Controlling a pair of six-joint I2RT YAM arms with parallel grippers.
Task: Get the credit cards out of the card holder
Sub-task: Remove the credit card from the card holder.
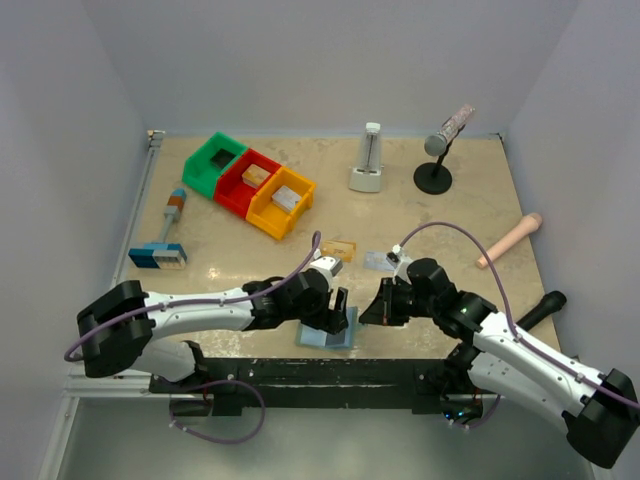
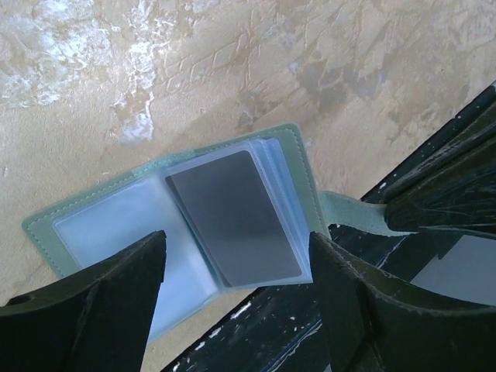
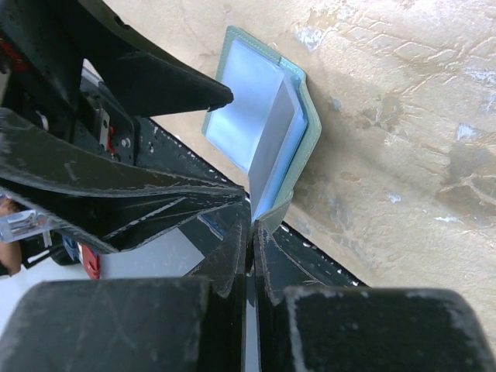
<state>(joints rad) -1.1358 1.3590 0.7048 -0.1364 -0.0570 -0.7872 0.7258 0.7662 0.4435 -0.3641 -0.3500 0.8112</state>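
Our right fingers [image 3: 221, 267] pinched shut on the tab [image 2: 349, 211] of the card holder [image 2: 101, 225], open on the table [image 2: 232, 62]; our left fingers [image 2: 116, 287] hung spread above it, a grey card [image 2: 232, 217] between them; next, we judged, they must nip its edge and slide it out.

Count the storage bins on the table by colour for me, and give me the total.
green bin: 1
red bin: 1
yellow bin: 1
Total: 3
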